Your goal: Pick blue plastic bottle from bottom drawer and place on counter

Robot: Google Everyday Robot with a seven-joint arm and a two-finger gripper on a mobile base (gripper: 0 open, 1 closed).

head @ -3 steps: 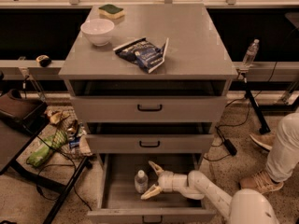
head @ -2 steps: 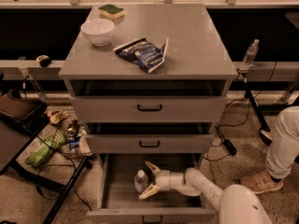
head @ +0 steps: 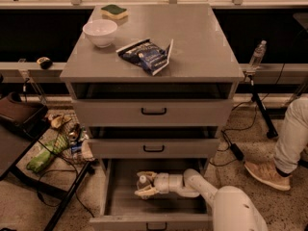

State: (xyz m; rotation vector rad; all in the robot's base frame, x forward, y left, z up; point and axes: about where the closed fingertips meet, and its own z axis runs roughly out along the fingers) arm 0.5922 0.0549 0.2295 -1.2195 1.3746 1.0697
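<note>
Jaws spread, one on each side of the blue plastic bottle [head: 142,180]; I can't tell whether they touch it. The gripper [head: 141,185] sits inside the open bottom drawer [head: 120,207], left of centre, with the arm reaching in from the right. The bottle stands on the drawer floor. Up on the desk [head: 204,52]: white bowl [head: 100,32], sponge [head: 114,10], snack bag [head: 146,55].

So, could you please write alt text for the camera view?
The robot's gripper is at the blue plastic bottle standing in the open bottom drawer. On the counter above sit a white bowl, a sponge and a snack bag.
</note>
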